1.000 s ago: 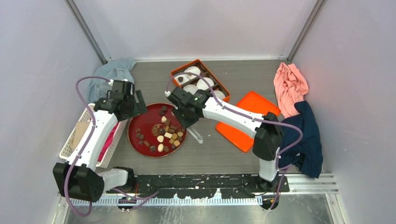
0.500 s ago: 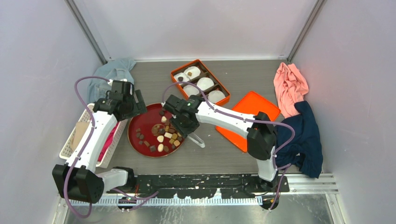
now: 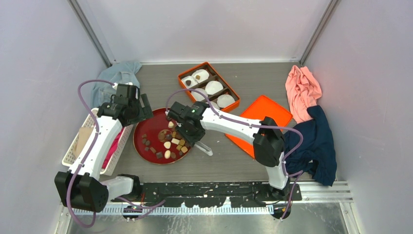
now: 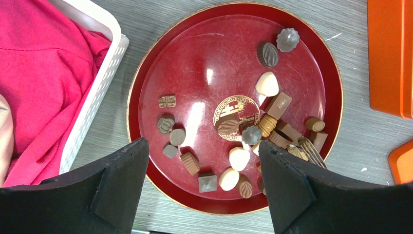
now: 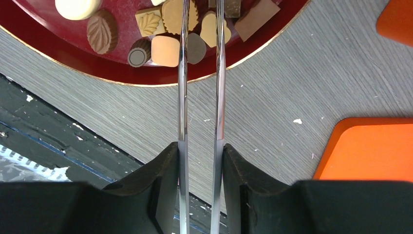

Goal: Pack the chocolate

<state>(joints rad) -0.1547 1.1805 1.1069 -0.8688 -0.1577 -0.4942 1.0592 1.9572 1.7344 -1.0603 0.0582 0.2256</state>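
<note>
Several small brown, tan and cream chocolates (image 3: 173,141) lie on a red plate (image 3: 151,127), mostly on its right side. They also show in the left wrist view (image 4: 272,105) and in the right wrist view (image 5: 165,51). My right gripper (image 3: 187,127) (image 5: 199,148) is shut on metal tongs (image 5: 182,97). The tong blades are slightly apart and reach over the pile at the plate's right edge. My left gripper (image 3: 141,108) (image 4: 202,144) is open and empty above the plate's left side. An orange box (image 3: 233,92) behind the plate holds white paper cups (image 3: 213,87).
An orange lid (image 3: 258,124) lies right of the plate. A white basket (image 3: 73,146) with pink cloth (image 4: 44,73) stands at the left. A blue cloth (image 3: 117,73) lies at the back left. Pink (image 3: 302,90) and navy (image 3: 316,141) cloths lie at the right.
My right gripper has moved nearer and lower with the tongs, bringing their tips over the chocolates on the plate. My left arm has hardly moved.
</note>
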